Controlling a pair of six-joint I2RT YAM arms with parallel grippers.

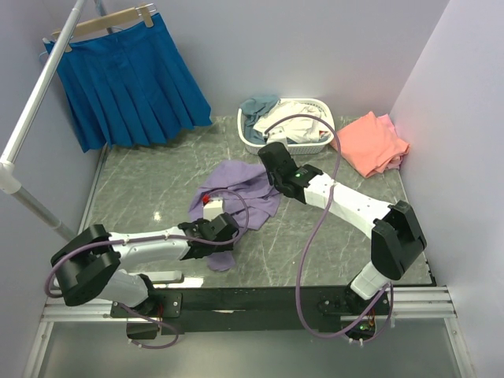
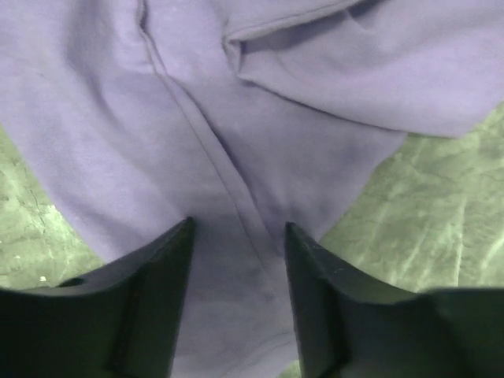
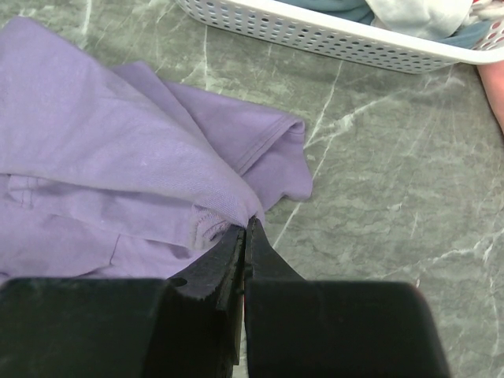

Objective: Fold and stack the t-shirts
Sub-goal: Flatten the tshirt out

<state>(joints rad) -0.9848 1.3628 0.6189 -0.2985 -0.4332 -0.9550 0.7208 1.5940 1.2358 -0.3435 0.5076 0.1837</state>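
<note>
Left gripper [image 2: 238, 228]: my two fingers [image 2: 157, 268] stand apart and grip nothing. The lavender t-shirt [image 2: 236, 118] lies flat under and between them. A seam of the shirt runs down through the gap. I cannot tell whether the tips touch the cloth. Green marbled table [image 2: 441, 213] shows past the shirt's edge on both sides of the fingers.

Right gripper [image 3: 248, 224]: my fingers [image 3: 220, 260] are pressed together. They pinch a ridge of the lavender t-shirt at the very tips. The cloth rises to that pinch. From there it spreads away to the left in loose folds. A hemmed corner lies flat on the table just beyond the tips.

The white lattice basket [image 1: 276, 147] serves as reference.
- The lavender t-shirt lies crumpled on the table in front of the basket, on the near side and a little left of it. It does not touch the basket.
- The right gripper holds the shirt's edge nearest the basket.
- The left gripper is at the shirt's far end from the basket, toward the arm bases.
- A cream-white tee [image 1: 303, 118] and a grey-blue tee [image 1: 256, 106] lie bunched inside the basket.
- Coral-pink tees [image 1: 370, 142] lie in a pile just right of the basket.
- A blue pleated skirt [image 1: 130, 79] hangs well to the basket's left.
</note>
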